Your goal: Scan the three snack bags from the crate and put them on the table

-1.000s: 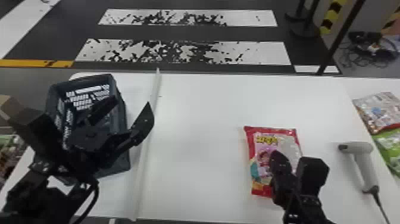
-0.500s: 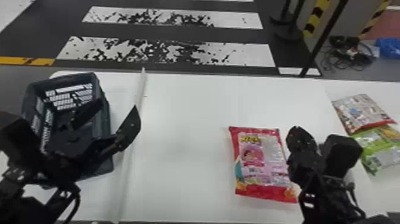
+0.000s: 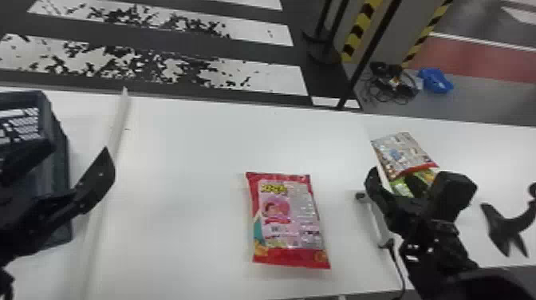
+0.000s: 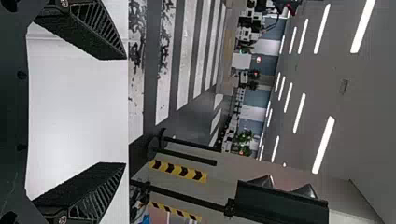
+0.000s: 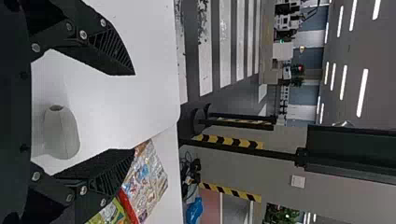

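Observation:
My left gripper [image 3: 79, 148] is parked open beside the dark crate [image 3: 60, 159] at the left; in the left wrist view the left gripper [image 4: 125, 111] has nothing between its fingers. A red and pink snack bag [image 3: 287, 219] lies flat mid-table. To its right, my right gripper [image 3: 412, 177] is above the white scanner [image 3: 377, 223], partly covering it. The right wrist view has the right gripper [image 5: 134, 112] open, with the scanner [image 5: 63, 135] lying loose below, between the fingers' lines. Farther back lie a silvery bag [image 3: 402, 155] and a green bag [image 3: 402, 187], overlapping.
A raised white strip [image 3: 115, 131] runs front to back beside the crate. The scanner's cable [image 3: 397, 263] hangs toward the front edge. A black forked object [image 3: 506, 227] is at the right. Poles [image 3: 369, 56] stand behind the table [image 3: 191, 159].
The head view has swung right. My right gripper has moved right, from over the red and pink bag to above the scanner, and holds nothing. That bag lies in place; my left gripper stays near the crate.

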Controlling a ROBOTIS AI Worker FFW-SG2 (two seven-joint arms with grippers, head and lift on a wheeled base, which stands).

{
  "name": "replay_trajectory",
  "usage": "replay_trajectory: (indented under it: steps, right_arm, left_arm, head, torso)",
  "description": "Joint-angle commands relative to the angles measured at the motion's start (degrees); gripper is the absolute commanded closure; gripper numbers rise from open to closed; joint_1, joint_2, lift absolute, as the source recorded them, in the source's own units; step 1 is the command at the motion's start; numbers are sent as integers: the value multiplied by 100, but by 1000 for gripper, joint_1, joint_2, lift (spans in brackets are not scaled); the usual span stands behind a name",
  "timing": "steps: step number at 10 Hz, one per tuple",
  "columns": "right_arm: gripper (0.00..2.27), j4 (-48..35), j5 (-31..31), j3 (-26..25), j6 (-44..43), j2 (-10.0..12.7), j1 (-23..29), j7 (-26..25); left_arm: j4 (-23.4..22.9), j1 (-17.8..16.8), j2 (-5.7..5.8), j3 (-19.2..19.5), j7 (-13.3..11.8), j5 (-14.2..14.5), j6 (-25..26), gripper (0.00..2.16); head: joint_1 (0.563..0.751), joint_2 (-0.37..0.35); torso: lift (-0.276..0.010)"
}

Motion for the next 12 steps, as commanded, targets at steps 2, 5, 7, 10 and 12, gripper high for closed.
replay_trajectory:
  steps: [2, 5, 7, 10, 12]
  right_arm:
    - [33, 974, -12, -185, 170, -166, -372, 468]
    - [43, 1826, 5, -194, 188, -298, -618, 960]
    - [49, 2248, -4, -185, 100, -298, -680, 1224]
    - [1146, 2661, 58, -150, 153, -307, -794, 1777]
    - [2192, 2591, 14, -159, 153, -280, -759, 1927]
  left_arm:
    - [51, -31, -11, 22, 81, 25, 18, 56]
    - [245, -67, -20, -75, 116, 25, 0, 56]
    - [403, -93, -11, -83, 125, 34, -53, 56]
    - [412, -102, 16, -83, 116, 69, -88, 56]
    - [412, -119, 16, -92, 116, 69, -88, 56]
  head:
    - [695, -291]
    - [695, -326]
    - [695, -350]
    - [695, -350]
    - [695, -349]
  torso:
    - [-94]
    - [-94]
    - [-94]
    - [-94]
    - [-94]
